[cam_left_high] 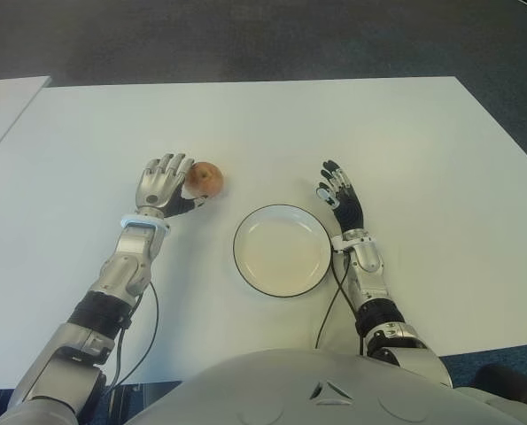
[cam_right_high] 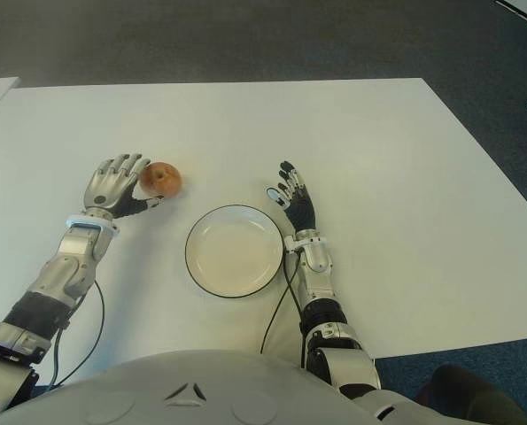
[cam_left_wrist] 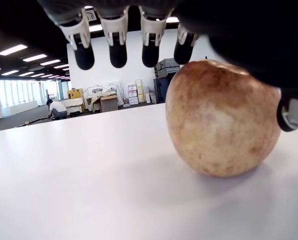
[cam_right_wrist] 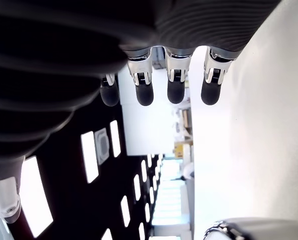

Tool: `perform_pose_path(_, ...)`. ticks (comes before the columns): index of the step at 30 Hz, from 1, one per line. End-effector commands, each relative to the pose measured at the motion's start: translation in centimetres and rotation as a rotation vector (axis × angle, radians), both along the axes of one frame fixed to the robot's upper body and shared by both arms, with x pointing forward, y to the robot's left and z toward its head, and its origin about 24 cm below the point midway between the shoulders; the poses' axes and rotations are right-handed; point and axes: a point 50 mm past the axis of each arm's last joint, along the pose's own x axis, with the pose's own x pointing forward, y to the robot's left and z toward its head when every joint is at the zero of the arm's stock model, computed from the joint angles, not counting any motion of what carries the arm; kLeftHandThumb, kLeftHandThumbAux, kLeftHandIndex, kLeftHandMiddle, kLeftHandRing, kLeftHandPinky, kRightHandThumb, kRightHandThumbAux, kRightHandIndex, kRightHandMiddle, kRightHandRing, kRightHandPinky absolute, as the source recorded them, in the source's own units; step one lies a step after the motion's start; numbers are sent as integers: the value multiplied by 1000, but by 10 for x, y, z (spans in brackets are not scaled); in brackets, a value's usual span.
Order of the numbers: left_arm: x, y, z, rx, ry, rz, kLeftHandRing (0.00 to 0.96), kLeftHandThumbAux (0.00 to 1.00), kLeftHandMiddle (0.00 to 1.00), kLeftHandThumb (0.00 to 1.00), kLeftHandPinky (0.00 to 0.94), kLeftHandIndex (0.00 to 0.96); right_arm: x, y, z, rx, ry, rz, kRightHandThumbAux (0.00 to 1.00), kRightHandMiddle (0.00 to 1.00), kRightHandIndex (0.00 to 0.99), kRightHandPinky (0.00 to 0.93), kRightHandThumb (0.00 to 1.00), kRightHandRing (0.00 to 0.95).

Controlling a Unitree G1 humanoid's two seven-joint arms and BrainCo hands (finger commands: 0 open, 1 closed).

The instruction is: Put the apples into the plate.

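Observation:
A reddish-brown apple (cam_left_high: 205, 179) sits on the white table (cam_left_high: 272, 124), up and left of the plate. My left hand (cam_left_high: 165, 184) is right beside it on its left, fingers spread, thumb reaching under its near side. In the left wrist view the apple (cam_left_wrist: 221, 119) rests on the table with the fingertips (cam_left_wrist: 117, 52) hanging above and not closed around it. The white plate (cam_left_high: 282, 250) with a dark rim holds nothing. My right hand (cam_left_high: 338, 191) shows just right of the plate, fingers extended and holding nothing.
A second white table (cam_left_high: 2, 102) edges in at the far left. Dark carpet lies beyond the table's far edge. A black cable (cam_left_high: 329, 305) runs along my right forearm near the plate.

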Motion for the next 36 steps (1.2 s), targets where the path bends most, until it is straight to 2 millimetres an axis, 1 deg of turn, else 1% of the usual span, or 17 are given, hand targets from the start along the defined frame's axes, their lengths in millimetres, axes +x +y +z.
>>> perform_pose_path(1,1,-5,-4,-10,30,-5,0,315,0,260,0,0,-56,-1,-59,54,274,-64,536,0,0,21,128,0)
perform_pose_path(15,9,-5,-15,-24,24,29,0,303,0,267,0,0,-59,-2,-60,49,274,-63,537,0,0,18,129,0)
perform_pose_path(18,20,-1,-23,-16,34,41,0,301,0,266,0,0,-59,-2,-60,50,275,-62,541,0,0,17,129,0)
perform_pose_path(27,20,-4,-28,-41,23,34,0,269,0,285,0,0,-62,-4,-60,60,277,-63,542,0,0,15,126,0)
perform_pose_path(36,23,-8,-34,-59,28,40,0,259,0,291,0,0,-63,-5,-61,59,275,-61,535,0,0,23,127,0)
